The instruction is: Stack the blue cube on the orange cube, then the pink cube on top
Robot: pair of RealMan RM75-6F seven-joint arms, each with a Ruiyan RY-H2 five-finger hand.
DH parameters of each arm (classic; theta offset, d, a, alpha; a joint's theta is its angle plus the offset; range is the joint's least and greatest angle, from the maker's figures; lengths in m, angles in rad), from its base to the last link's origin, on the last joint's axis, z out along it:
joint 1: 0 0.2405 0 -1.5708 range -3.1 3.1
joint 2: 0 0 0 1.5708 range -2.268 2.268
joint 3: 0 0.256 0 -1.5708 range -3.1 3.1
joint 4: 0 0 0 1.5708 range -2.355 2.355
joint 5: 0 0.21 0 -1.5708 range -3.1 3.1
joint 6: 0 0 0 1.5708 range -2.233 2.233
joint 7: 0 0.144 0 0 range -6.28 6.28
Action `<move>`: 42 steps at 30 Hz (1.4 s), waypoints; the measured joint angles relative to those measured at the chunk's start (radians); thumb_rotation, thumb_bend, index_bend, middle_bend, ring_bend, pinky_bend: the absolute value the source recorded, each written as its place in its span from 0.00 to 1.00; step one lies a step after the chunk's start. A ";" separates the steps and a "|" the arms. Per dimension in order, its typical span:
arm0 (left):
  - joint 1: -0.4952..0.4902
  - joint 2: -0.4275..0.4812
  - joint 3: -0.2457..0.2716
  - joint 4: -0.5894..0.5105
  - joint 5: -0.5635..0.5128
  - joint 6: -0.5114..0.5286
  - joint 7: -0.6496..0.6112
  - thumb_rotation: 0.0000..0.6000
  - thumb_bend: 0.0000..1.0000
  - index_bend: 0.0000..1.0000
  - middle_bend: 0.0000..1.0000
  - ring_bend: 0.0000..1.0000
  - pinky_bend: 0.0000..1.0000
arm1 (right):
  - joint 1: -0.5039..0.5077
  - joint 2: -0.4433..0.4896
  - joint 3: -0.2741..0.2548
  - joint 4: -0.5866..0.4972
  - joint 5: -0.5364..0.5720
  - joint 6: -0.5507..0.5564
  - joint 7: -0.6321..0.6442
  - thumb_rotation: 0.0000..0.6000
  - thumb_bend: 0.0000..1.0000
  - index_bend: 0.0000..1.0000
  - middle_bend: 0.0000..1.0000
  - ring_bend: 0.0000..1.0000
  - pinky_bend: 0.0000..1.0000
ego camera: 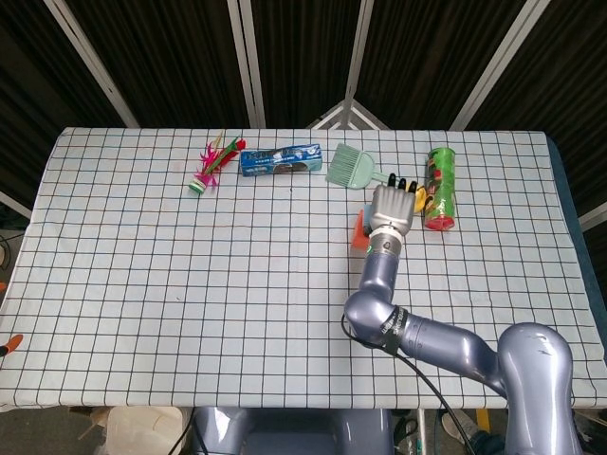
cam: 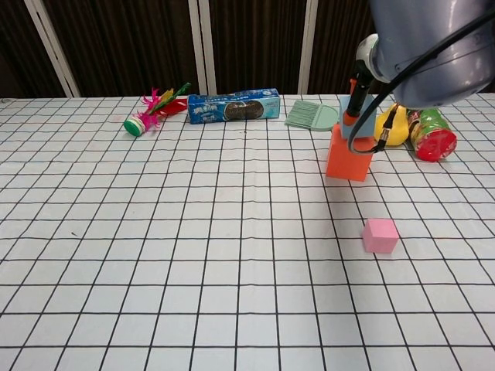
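Blue cube (cam: 361,126) held just above or resting on the orange cube (cam: 347,157), toward the far right part of the desk (ego camera: 142,246); contact between the two hard to judge. Right hand (ego camera: 395,209) over both cubes, fingers curled down around the blue cube, exact hold largely hidden by the arm. Pink cube (cam: 380,235) alone on the checked cloth, nearer the front edge, well apart from the stack. Left hand absent from the chest view, only fingertips showing at the left edge of the head view. Behind the cubes, along the far edge: a green dustpan brush (ego camera: 352,167), a green snack can (ego camera: 439,187) lying on its side, something yellow (cam: 392,130) beside it, a blue biscuit packet (ego camera: 280,160), a pink feathered shuttlecock (ego camera: 207,169). Likely risk: blue cube sitting off-centre toward the orange cube's far right edge, so tipping or sliding off on release, or being dragged by the withdrawing fingers; can and brush close enough for a knock.
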 measured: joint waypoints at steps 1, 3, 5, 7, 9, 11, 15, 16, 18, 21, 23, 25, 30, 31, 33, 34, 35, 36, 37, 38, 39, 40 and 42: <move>0.000 0.001 0.000 0.000 -0.001 0.000 -0.001 1.00 0.21 0.22 0.01 0.00 0.02 | -0.001 -0.001 0.002 0.001 0.001 0.000 -0.001 1.00 0.90 0.84 0.09 0.09 0.00; 0.001 0.001 0.000 0.000 0.000 0.001 -0.003 1.00 0.21 0.22 0.01 0.00 0.02 | -0.002 -0.005 0.006 0.005 0.003 -0.002 -0.002 1.00 0.90 0.84 0.09 0.09 0.00; 0.001 0.001 0.000 0.001 0.002 0.001 -0.004 1.00 0.21 0.22 0.01 0.00 0.02 | -0.002 -0.008 0.008 0.007 0.003 -0.003 -0.003 1.00 0.90 0.84 0.09 0.09 0.00; 0.000 0.001 0.000 0.001 0.001 -0.001 -0.004 1.00 0.21 0.22 0.01 0.00 0.02 | -0.002 -0.010 0.012 0.008 0.001 -0.004 -0.003 1.00 0.90 0.84 0.09 0.09 0.00; -0.001 0.001 0.000 0.002 0.000 -0.003 -0.002 1.00 0.21 0.22 0.01 0.00 0.02 | -0.002 -0.011 0.014 0.008 -0.001 -0.006 -0.005 1.00 0.90 0.84 0.09 0.09 0.00; -0.001 0.001 0.000 0.002 -0.001 -0.003 -0.003 1.00 0.21 0.22 0.01 0.00 0.02 | -0.002 -0.012 0.016 0.009 -0.002 -0.007 -0.008 1.00 0.90 0.84 0.09 0.09 0.00; -0.001 0.001 -0.001 0.002 -0.001 -0.002 -0.003 1.00 0.21 0.22 0.01 0.00 0.02 | -0.002 -0.015 0.020 0.011 -0.001 -0.010 -0.013 1.00 0.90 0.82 0.09 0.09 0.00; -0.001 0.001 0.000 0.003 -0.001 -0.002 -0.004 1.00 0.21 0.22 0.01 0.00 0.02 | -0.002 -0.015 0.020 0.011 -0.001 -0.010 -0.015 1.00 0.90 0.82 0.09 0.09 0.00; -0.001 0.001 0.000 0.003 -0.001 -0.003 -0.003 1.00 0.21 0.22 0.01 0.00 0.02 | -0.003 -0.017 0.021 0.012 0.001 -0.009 -0.017 1.00 0.90 0.81 0.09 0.09 0.00; -0.002 0.001 0.000 0.003 -0.001 -0.004 -0.003 1.00 0.21 0.22 0.01 0.00 0.02 | -0.002 -0.021 0.025 0.014 0.002 -0.010 -0.019 1.00 0.90 0.81 0.09 0.09 0.00; -0.001 0.001 0.000 0.002 -0.001 -0.004 -0.004 1.00 0.21 0.22 0.01 0.00 0.02 | -0.001 -0.023 0.028 0.017 0.002 -0.010 -0.020 1.00 0.90 0.80 0.09 0.09 0.00; -0.001 0.002 0.000 0.003 -0.002 -0.003 -0.005 1.00 0.21 0.22 0.01 0.00 0.02 | 0.000 -0.023 0.029 0.018 0.001 -0.010 -0.023 1.00 0.87 0.73 0.09 0.09 0.00; -0.001 0.002 0.000 0.004 -0.002 -0.005 -0.006 1.00 0.21 0.22 0.01 0.00 0.02 | -0.001 -0.024 0.036 0.019 0.006 -0.010 -0.029 1.00 0.69 0.43 0.09 0.09 0.00; -0.002 0.002 0.000 0.004 -0.002 -0.006 -0.005 1.00 0.21 0.22 0.01 0.00 0.02 | -0.002 -0.024 0.038 0.020 0.007 -0.011 -0.029 1.00 0.67 0.39 0.09 0.09 0.00; -0.002 0.002 0.000 0.003 -0.001 -0.006 -0.006 1.00 0.21 0.22 0.01 0.00 0.02 | -0.003 -0.023 0.041 0.019 0.008 -0.013 -0.029 1.00 0.65 0.35 0.09 0.09 0.00; -0.001 0.002 0.000 0.003 -0.001 -0.005 -0.006 1.00 0.21 0.22 0.01 0.00 0.02 | -0.004 -0.022 0.042 0.019 0.008 -0.014 -0.030 1.00 0.65 0.34 0.09 0.09 0.00; -0.001 0.002 0.000 0.003 -0.001 -0.004 -0.006 1.00 0.21 0.22 0.01 0.00 0.02 | -0.005 -0.021 0.042 0.018 0.009 -0.014 -0.031 1.00 0.65 0.33 0.09 0.09 0.00; -0.001 0.003 0.000 0.003 -0.001 -0.004 -0.006 1.00 0.21 0.22 0.01 0.00 0.02 | -0.005 -0.019 0.042 0.017 0.011 -0.014 -0.034 1.00 0.65 0.32 0.09 0.09 0.00; -0.001 0.003 0.000 0.003 -0.002 -0.003 -0.006 1.00 0.21 0.22 0.01 0.00 0.02 | -0.006 -0.019 0.042 0.016 0.012 -0.014 -0.036 1.00 0.65 0.31 0.09 0.09 0.00; -0.001 0.003 0.000 0.003 -0.002 -0.003 -0.006 1.00 0.21 0.22 0.01 0.00 0.02 | -0.006 -0.017 0.042 0.015 0.013 -0.014 -0.038 1.00 0.65 0.30 0.09 0.09 0.00; -0.001 0.002 0.000 0.003 -0.001 -0.003 -0.005 1.00 0.21 0.22 0.01 0.00 0.02 | -0.007 -0.015 0.043 0.014 0.016 -0.013 -0.042 1.00 0.65 0.28 0.09 0.09 0.00; -0.001 0.002 0.001 0.003 -0.001 -0.004 -0.005 1.00 0.21 0.22 0.01 0.00 0.02 | -0.008 -0.014 0.044 0.013 0.018 -0.013 -0.044 1.00 0.65 0.26 0.09 0.09 0.00; -0.002 0.002 0.001 0.003 0.000 -0.005 -0.003 1.00 0.21 0.22 0.01 0.00 0.02 | -0.010 -0.011 0.045 0.012 0.020 -0.015 -0.045 1.00 0.64 0.25 0.09 0.09 0.00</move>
